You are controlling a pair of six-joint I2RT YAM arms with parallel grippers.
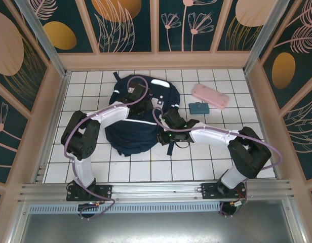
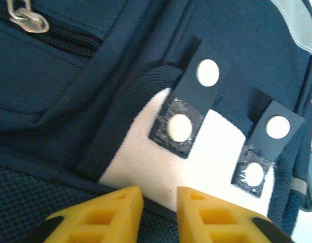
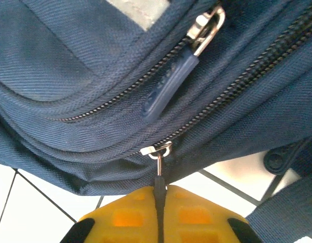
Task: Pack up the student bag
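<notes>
The student bag [image 1: 135, 129], a dark navy backpack, lies in the middle of the tiled floor. My left gripper [image 1: 138, 94] hovers over the bag's upper part. In the left wrist view its yellow fingers [image 2: 113, 215] stand a little apart at a pale patch [image 2: 146, 167] of the bag [image 2: 60, 106], with nothing clamped between them. My right gripper [image 1: 164, 121] is at the bag's right side. In the right wrist view this gripper [image 3: 159, 196] is shut on the dark zipper pull [image 3: 159, 174] of a closed zipper on the bag [image 3: 70, 66].
A pink pencil case [image 1: 209, 96] and a small teal flat item [image 1: 199, 108] lie on the tiles right of the bag. Another zipper with a blue pull [image 3: 166, 88] runs above the gripped one. A black strap [image 3: 285, 212] trails at the lower right. Wooden walls enclose the floor.
</notes>
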